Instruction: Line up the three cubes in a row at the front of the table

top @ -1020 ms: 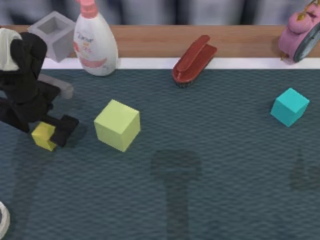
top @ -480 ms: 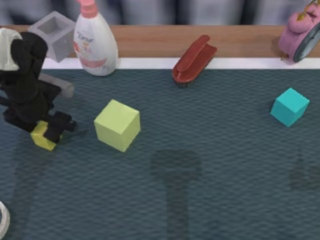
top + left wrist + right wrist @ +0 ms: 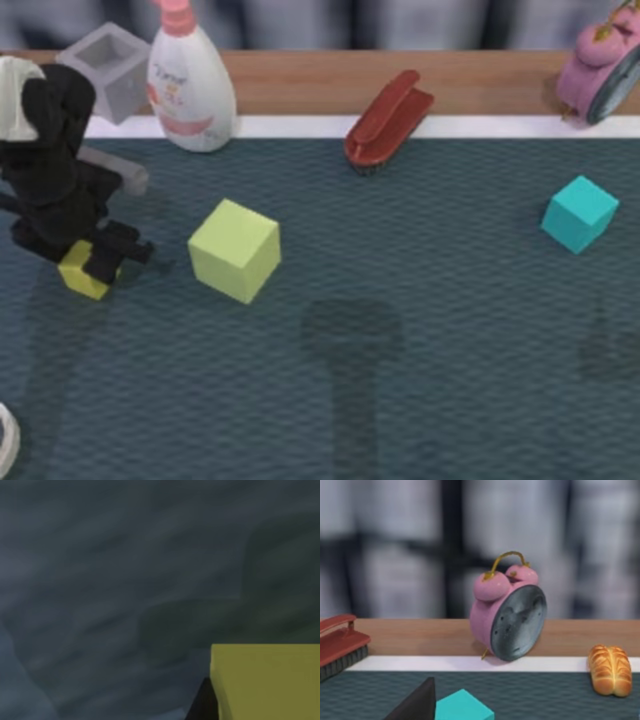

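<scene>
Jaws of the left gripper (image 3: pixel 88 262) have closed onto the small bright yellow cube (image 3: pixel 78 270) at the counter's (image 3: pixel 420 400) left, nudging it slightly leftward since a second ago; other cubes unmoved.

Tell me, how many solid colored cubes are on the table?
3. The small yellow cube sits at the left under the left gripper, the pale yellow-green cube just right of it, and the teal cube far right. None looks hidden.

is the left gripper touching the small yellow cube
Touching: in the top view the left gripper straddles the small yellow cube, its black fingers pressed against the cube's sides.
</scene>
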You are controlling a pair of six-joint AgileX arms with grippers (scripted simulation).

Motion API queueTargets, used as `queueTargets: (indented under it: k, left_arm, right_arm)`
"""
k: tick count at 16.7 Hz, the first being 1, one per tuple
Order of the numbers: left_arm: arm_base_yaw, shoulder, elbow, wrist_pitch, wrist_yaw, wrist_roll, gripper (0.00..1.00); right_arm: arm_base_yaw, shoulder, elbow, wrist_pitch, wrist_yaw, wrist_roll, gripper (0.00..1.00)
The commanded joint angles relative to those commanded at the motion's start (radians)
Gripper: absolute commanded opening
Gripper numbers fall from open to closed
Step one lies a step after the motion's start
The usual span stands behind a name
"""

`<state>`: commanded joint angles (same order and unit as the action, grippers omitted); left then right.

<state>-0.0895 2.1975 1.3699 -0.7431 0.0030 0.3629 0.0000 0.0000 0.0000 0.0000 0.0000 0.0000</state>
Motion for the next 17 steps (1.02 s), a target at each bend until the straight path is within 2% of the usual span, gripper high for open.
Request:
queueTargets:
  k: [4,10,17]
  left_arm:
    - [0.002,-0.045,0.024,-0.036,0.011,-0.005,0.00]
    - [0.018,-0.132,0.130,-0.240,0.010,-0.009,0.00]
    - [0.003,-0.139,0.147,-0.259,0.009,-0.020,0.00]
  right_arm:
    - [0.000,0.000,0.000,0.000,0.000,0.000,1.00]
    - [0.000,0.000,0.000,0.000,0.000,0.000,1.00]
    - [0.000,0.000,0.000,0.000,0.000,0.000,1.00]
